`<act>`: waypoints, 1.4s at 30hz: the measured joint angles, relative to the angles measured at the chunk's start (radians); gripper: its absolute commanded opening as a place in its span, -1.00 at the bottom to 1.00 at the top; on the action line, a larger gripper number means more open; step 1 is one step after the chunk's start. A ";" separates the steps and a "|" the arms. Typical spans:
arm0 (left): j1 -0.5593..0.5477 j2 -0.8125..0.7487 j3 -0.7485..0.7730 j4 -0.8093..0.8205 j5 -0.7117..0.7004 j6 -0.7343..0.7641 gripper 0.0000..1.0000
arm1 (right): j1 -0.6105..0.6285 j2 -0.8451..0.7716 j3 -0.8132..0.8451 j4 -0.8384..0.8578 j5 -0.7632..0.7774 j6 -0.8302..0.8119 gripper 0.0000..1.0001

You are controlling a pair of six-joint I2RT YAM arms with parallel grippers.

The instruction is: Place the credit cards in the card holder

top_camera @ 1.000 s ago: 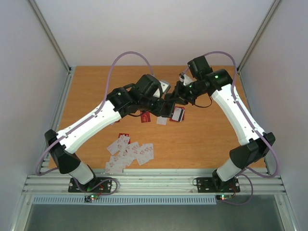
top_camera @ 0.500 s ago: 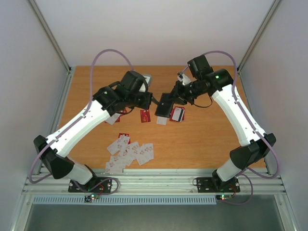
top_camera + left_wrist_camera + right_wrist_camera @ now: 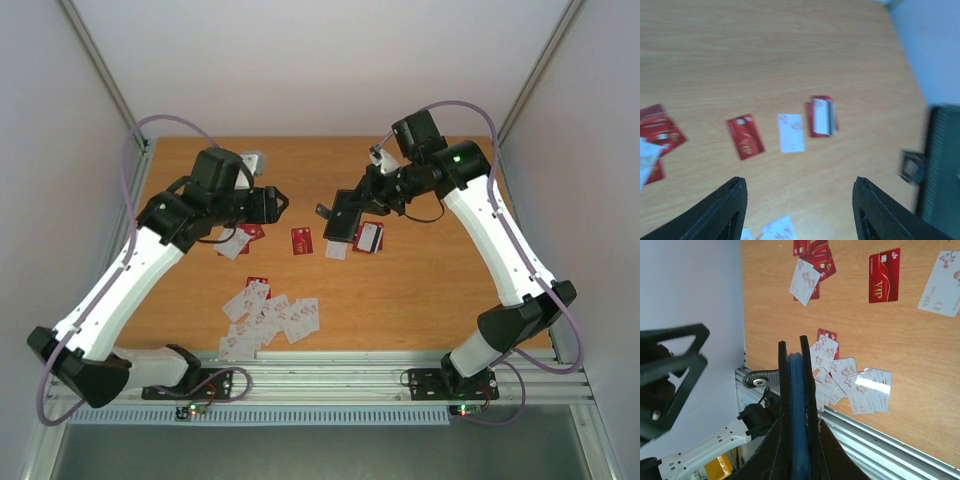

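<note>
Two grippers, one wallet to open. By my read this is still the open-the-wallet step, with the wallet waiting and nothing on its way into it. The next move calls for the left gripper (image 3: 800,212) to go back to the held wallet, up in the air, and close on its strap or cover, which is fiddly.

Now the jaws. The left gripper's stand wide apart with nothing between them and nothing touched, hanging above the table (image 3: 430,290) and looking down at it. The right gripper (image 3: 799,445) has its jaws drawn in close, clamped on the card holder (image 3: 795,390). It holds the wallet up in the air, edge-on to its own wrist camera, the two black covers a little apart and the bluish lining showing between. Whether a card already sits inside, I cannot tell.

Outward from there, the overhead view shows three loose cards in a row on the wood by the holder. There is a red card (image 3: 745,136), a white card (image 3: 791,132) just beside it, and a striped card (image 3: 821,116) with red at its edges, nearest the wallet. Over on the left arm's side, a small cluster of red and white cards overlaps near the left gripper. Down by the front rail lies the main heap of credit cards (image 3: 270,315), mostly white with red marks, fanned across each other.

The risk later on, as I see it, is overlapped cards coming up in twos. The lone red card looks the cleanest pick.
</note>
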 measured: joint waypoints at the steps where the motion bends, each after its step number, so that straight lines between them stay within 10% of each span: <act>1: 0.003 -0.024 -0.013 0.008 0.060 0.011 0.23 | 0.000 0.000 0.006 -0.001 0.000 -0.002 -0.98; 12: 0.005 -0.115 -0.168 0.256 0.470 -0.009 0.68 | 0.000 0.000 0.001 0.096 -0.152 -0.026 -0.98; 24: 0.034 -0.128 -0.241 0.536 0.558 -0.203 -0.01 | 0.000 -0.076 -0.138 0.365 -0.368 0.060 -0.97; 42: 0.149 -0.225 -0.435 0.844 0.599 -0.513 -0.15 | -0.011 -0.137 -0.241 0.691 -0.502 0.256 -0.98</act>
